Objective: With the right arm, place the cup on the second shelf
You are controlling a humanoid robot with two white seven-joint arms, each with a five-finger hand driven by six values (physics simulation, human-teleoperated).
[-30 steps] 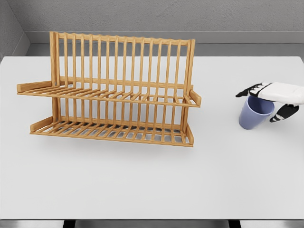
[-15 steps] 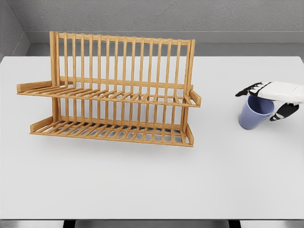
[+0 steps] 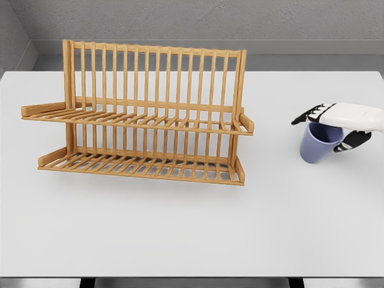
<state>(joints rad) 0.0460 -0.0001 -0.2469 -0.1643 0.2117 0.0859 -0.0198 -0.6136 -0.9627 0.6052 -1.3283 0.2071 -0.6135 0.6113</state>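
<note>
A blue-violet cup [image 3: 316,149] sits at the right side of the white table [image 3: 192,228], leaning slightly. My right hand [image 3: 322,132] comes in from the right edge and lies over the cup's rim, its dark fingers [image 3: 306,114] curled around the cup. The wooden two-tier dish rack [image 3: 150,114] stands at the left and centre. Its upper shelf [image 3: 138,121] and lower shelf [image 3: 141,165] hold nothing. About a hand's width of table separates the cup from the rack's right end.
The rack's tall slatted back [image 3: 156,78] rises behind both shelves. A grey wall [image 3: 198,24] runs behind the table. Bare table lies in front of the rack and between the rack and the cup.
My right hand and the cup have shifted slightly to the left, toward the rack. The rack has not moved.
</note>
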